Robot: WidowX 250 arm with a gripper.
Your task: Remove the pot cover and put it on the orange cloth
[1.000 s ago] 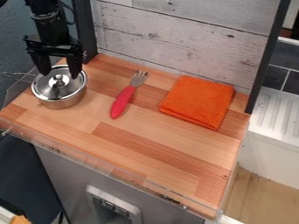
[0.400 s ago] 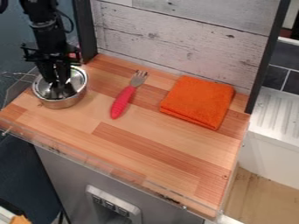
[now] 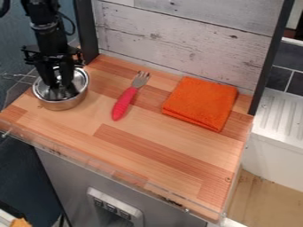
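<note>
The black gripper (image 3: pixel 60 85) hangs at the upper left, low over the shiny metal pot cover (image 3: pixel 78 82), at its middle where the knob stands. It hides the knob and part of the cover. Under the cover is the small silver pot (image 3: pixel 62 105), its wire handle pointing left. The orange cloth (image 3: pixel 200 103) lies folded on the right side of the wooden counter, well apart from the pot and the gripper.
A fork with a red handle (image 3: pixel 123 103) lies between pot and cloth on the wooden counter (image 3: pixel 148 146). A whitewashed plank wall (image 3: pixel 183 37) rises behind, with dark posts at both ends. Clear edging (image 3: pixel 95 166) runs along the front.
Since the first frame the gripper has come down from above the cover to its knob. Its pose has shifted slightly since the second. Pot, cloth and fork have kept their places.
</note>
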